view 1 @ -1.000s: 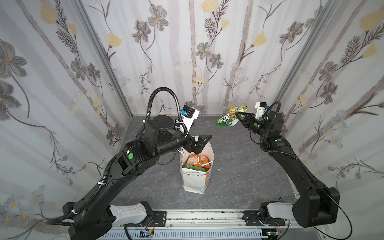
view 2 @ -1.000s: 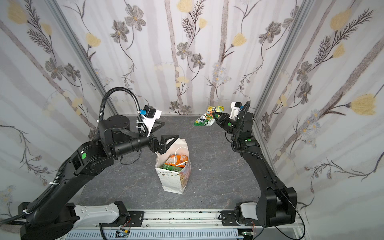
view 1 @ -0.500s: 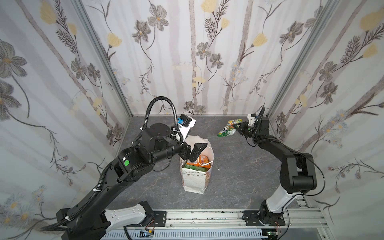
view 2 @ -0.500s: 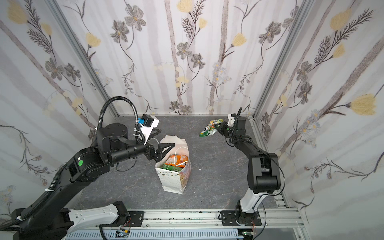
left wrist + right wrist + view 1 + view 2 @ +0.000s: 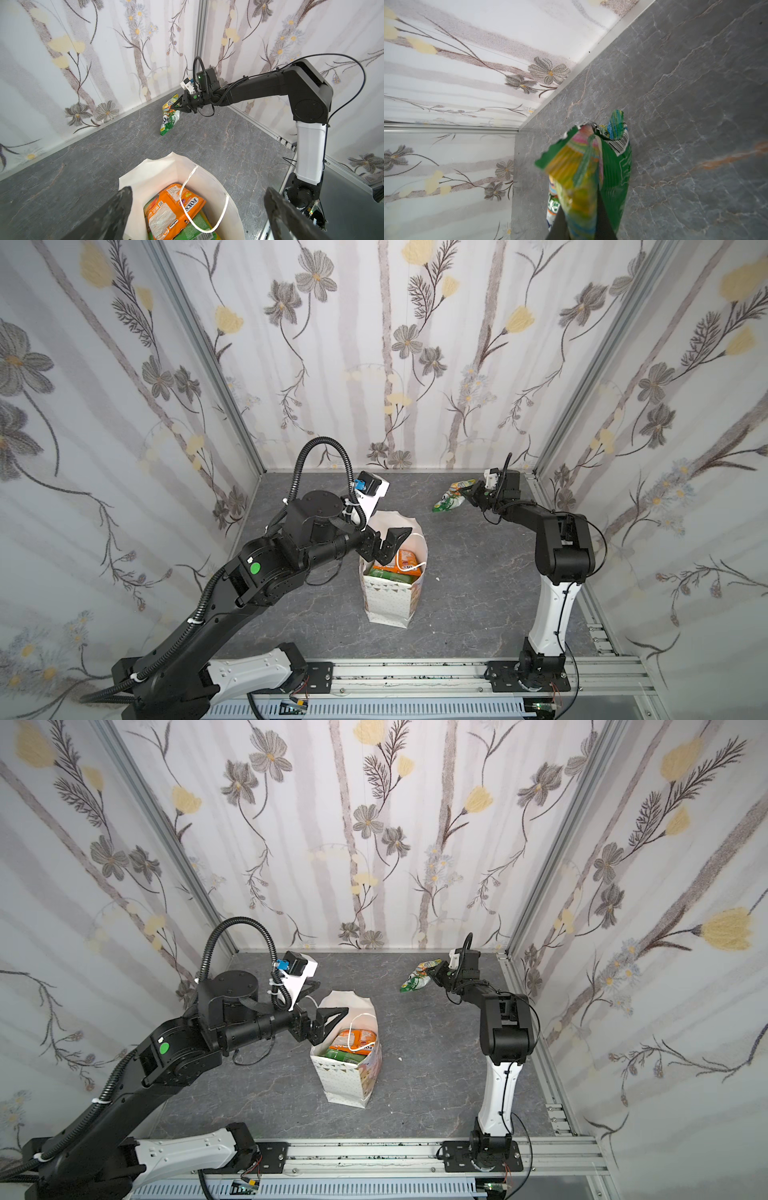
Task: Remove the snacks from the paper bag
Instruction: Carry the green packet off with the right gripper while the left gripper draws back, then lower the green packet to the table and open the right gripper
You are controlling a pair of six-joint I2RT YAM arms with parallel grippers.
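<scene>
The white paper bag (image 5: 390, 593) (image 5: 348, 1081) stands upright mid-table with its mouth open. Snacks lie inside: an orange FOX'S packet (image 5: 172, 207) (image 5: 405, 559) on top of a green packet (image 5: 196, 228), with a white cord handle (image 5: 207, 207) draped over them. My left gripper (image 5: 388, 541) (image 5: 322, 1025) (image 5: 198, 193) hangs open just over the bag's mouth, holding nothing. My right gripper (image 5: 471, 495) (image 5: 436, 973) (image 5: 173, 106) (image 5: 581, 224) is shut on a green-yellow packet (image 5: 451, 499) (image 5: 417, 979) (image 5: 169, 118) (image 5: 587, 176) low at the back right; I cannot tell whether the packet's lower end touches the table.
The grey marbled table (image 5: 465, 572) is boxed in by flowered walls at the back and both sides, with metal corner posts (image 5: 582, 406). The right arm's base (image 5: 540, 659) and the rail stand along the front edge.
The right arm has come down and back toward the back right corner with the green-yellow packet still in its grip. The left gripper has sunk a little toward the bag's mouth, still open.
</scene>
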